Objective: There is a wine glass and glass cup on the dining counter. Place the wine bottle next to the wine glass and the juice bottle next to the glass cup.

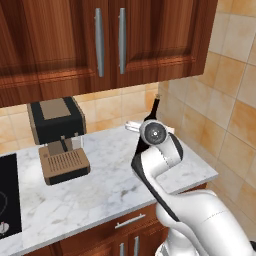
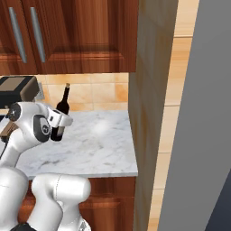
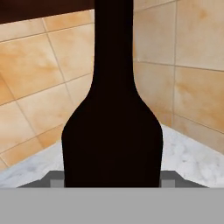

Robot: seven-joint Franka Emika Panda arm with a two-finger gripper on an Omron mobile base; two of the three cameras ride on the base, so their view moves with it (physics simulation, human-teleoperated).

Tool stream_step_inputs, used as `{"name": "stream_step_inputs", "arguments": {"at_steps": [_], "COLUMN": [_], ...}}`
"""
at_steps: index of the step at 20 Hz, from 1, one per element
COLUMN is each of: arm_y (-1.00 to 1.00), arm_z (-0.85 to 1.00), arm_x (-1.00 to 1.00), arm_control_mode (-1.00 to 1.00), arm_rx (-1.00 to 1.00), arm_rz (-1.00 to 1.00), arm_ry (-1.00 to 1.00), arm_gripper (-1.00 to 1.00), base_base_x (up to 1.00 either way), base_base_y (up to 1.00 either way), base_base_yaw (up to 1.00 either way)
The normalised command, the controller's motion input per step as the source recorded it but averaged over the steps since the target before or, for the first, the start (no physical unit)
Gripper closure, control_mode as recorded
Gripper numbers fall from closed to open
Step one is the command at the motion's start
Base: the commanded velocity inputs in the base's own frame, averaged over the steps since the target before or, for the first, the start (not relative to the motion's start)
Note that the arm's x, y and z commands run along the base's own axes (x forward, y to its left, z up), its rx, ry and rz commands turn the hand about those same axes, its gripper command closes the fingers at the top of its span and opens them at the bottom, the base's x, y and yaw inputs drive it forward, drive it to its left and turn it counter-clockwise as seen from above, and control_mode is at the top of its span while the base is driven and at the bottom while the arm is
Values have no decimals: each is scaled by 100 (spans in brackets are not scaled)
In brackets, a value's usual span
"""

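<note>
The wine bottle point(image 3: 112, 131) is tall and near-black, and it leans to the right in the back right corner of a marble worktop point(image 1: 100, 192). My gripper point(image 3: 112, 180) is shut on its middle, with a grey fingertip point(image 3: 55, 179) showing on each side. From the right base view the white hand grips the bottle point(image 2: 62, 104) around its middle, where the gripper point(image 2: 57, 128) sits. In the left base view the arm's wrist covers the bottle's body and leaves the neck point(image 1: 155, 107) showing. Whether its base touches the worktop I cannot tell. The wine glass, glass cup, juice bottle and dining counter are out of view.
A dark boxy appliance point(image 1: 55, 120) stands at the back left, with a brown slotted block point(image 1: 64, 165) in front of it. A black hob point(image 1: 7, 195) lies at the far left. Wooden wall cabinets point(image 1: 110, 40) hang overhead. A tiled wall bounds the worktop's right.
</note>
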Motion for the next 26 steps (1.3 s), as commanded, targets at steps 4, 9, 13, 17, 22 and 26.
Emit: {"name": "stream_step_inputs", "arguments": {"at_steps": [4, 9, 13, 17, 22, 26], "arm_y": [30, 27, 14, 0, 0, 0], "arm_z": [18, 11, 1, 0, 0, 0], "arm_x": [-14, -8, 0, 0, 0, 0], "arm_control_mode": [-100, -100, -100, -100, -100, 100], "arm_rx": [0, 0, -3, 0, 0, 0], "arm_rz": [0, 0, 0, 0, 0, 0], "arm_ry": [12, 5, 0, 0, 0, 0], "arm_gripper": [100, 100, 100, 100, 100, 100], "base_base_x": [0, 0, 0, 0, 0, -3], "base_base_y": [0, 0, 0, 0, 0, 0], "base_base_yaw": [0, 0, 0, 0, 0, 0]}}
